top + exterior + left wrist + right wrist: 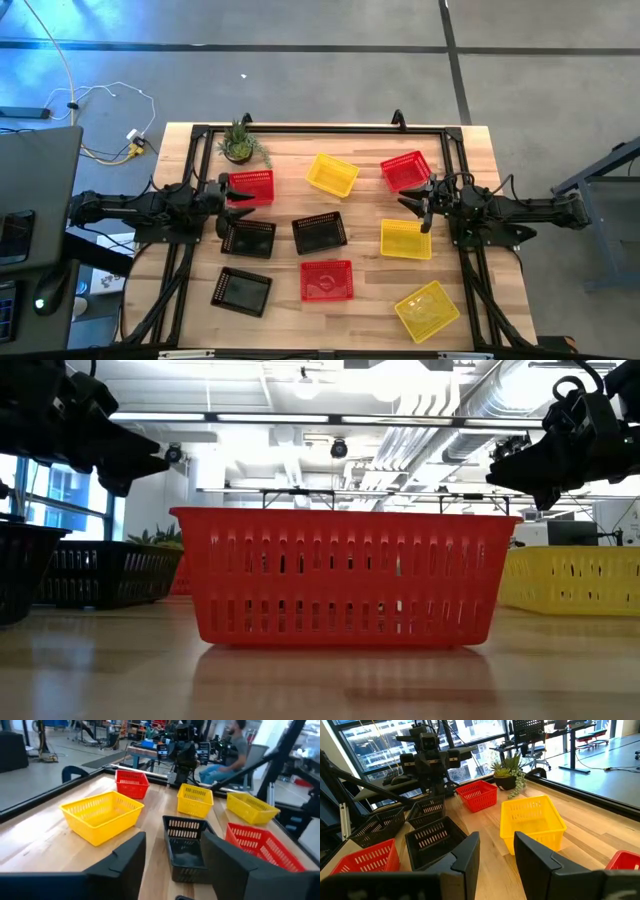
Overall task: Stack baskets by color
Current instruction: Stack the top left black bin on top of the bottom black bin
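Note:
Nine mesh baskets sit bottom-down and apart on the wooden table. The red ones are at far left (250,186), far right (405,170) and near centre (327,280). The yellow ones are at far centre (332,174), right (405,239) and near right (427,308). The black ones are at left (248,238), centre (320,232) and near left (241,290). My left gripper (238,200) (172,847) hovers open above the left side, pointing level across the table. My right gripper (418,207) (496,842) hovers open above the right side, facing it.
A small green potted plant (240,143) stands at the far left corner. A dark metal frame (320,128) runs along the table's far edge and down both sides. Beyond the table, a seated person (235,750) shows in the left wrist view.

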`<state>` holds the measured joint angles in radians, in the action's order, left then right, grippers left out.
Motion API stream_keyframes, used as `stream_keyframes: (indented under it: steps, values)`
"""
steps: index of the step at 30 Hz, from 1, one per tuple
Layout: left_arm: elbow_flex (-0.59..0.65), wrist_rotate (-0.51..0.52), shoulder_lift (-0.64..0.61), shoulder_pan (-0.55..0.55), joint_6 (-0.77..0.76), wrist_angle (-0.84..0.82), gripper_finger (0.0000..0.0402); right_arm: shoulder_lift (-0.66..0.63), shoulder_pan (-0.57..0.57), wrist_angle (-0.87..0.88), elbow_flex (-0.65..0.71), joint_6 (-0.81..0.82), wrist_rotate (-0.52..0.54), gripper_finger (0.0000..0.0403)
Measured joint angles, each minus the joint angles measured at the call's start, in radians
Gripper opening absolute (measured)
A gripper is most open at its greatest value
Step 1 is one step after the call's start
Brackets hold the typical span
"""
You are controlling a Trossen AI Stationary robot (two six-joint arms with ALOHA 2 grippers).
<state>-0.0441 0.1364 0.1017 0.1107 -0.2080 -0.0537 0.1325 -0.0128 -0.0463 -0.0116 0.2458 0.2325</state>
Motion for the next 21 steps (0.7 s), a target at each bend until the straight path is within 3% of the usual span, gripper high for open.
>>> stream_keyframes:
  steps: [6,12,21]
  values:
    - [0.000,0.003,0.000,0.000,-0.042,0.059,0.0195,0.000,0.000,0.000,0.000,0.000,0.000,0.0110]
    - [-0.033,-0.001,0.001,0.000,0.013,0.120,0.0195,0.000,0.000,0.000,0.000,0.000,0.000,0.0110]
    - [-0.194,0.015,0.113,0.000,0.063,0.004,0.0195,0.000,0.000,0.000,0.000,0.000,0.000,0.0110]
